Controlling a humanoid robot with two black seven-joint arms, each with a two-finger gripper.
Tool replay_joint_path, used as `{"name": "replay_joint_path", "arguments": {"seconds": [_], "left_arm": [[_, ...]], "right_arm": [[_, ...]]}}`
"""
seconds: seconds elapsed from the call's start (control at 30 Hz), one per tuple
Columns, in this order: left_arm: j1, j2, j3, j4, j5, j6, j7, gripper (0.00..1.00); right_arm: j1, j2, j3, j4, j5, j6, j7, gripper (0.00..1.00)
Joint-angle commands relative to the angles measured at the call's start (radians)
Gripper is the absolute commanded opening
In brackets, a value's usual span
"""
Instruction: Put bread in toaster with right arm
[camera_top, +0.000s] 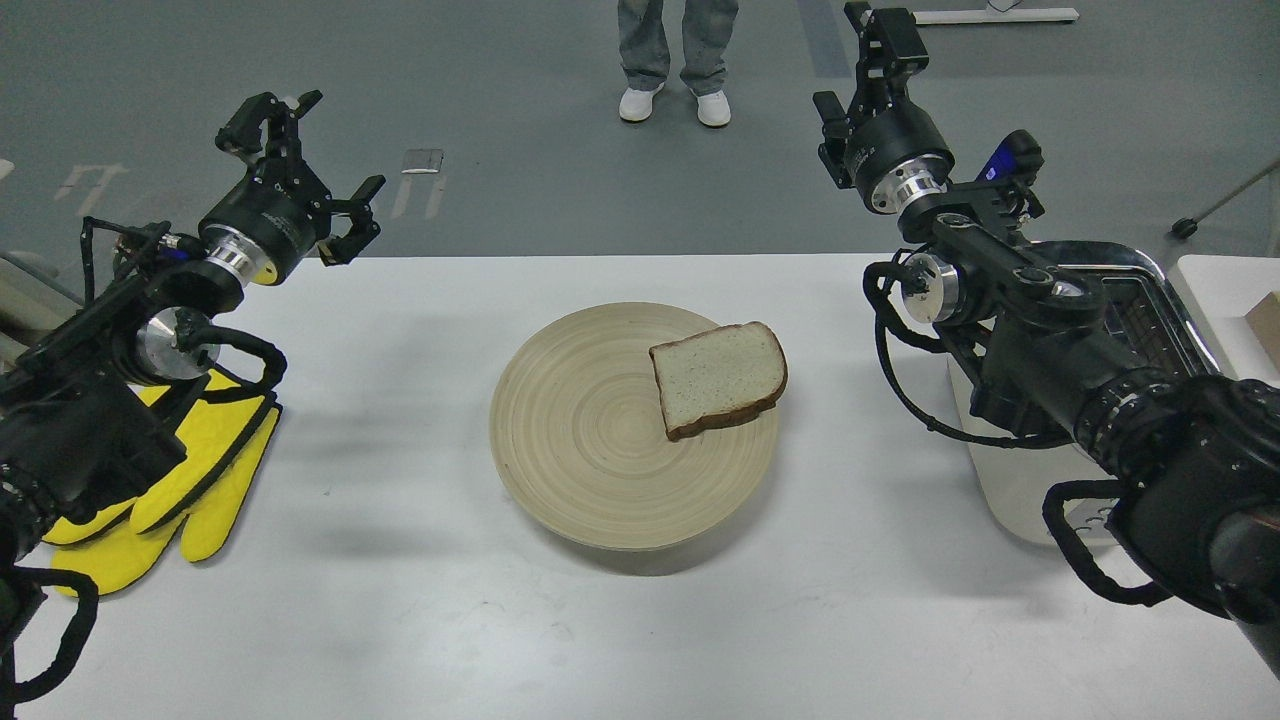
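Note:
The bread (718, 379), a pale speckled slice with a brown crust, lies flat on the right side of a round wooden plate (580, 440) at mid-table, overhanging its rim a little. The toaster (1010, 490), cream-white with a chrome top, stands at the table's right edge, mostly hidden behind my right arm. My right gripper (850, 65) is raised above the table's far edge, up and to the right of the bread, open and holding nothing. Over the far left corner, my left gripper (335, 150) is also open and holds nothing.
Yellow gloves (200, 480) lie on the table at the left, under my left arm. A person's legs and white shoes (675, 100) stand on the grey floor beyond the table. Part of a second white surface with a brown box (1262, 325) shows at the far right.

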Motion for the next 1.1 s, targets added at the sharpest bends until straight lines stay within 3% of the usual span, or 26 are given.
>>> {"name": "replay_joint_path", "arguments": {"seconds": [0.0,1.07], "left_arm": [[0.0,0.0,0.0,0.0,0.0,0.0,-0.002,1.0],[0.0,0.0,0.0,0.0,0.002,0.0,-0.002,1.0]], "right_arm": [[-0.001,0.001,0.0,0.0,0.0,0.0,0.0,1.0],[0.058,-0.027,-0.077,0.052,-0.011,0.027,0.0,1.0]]}}
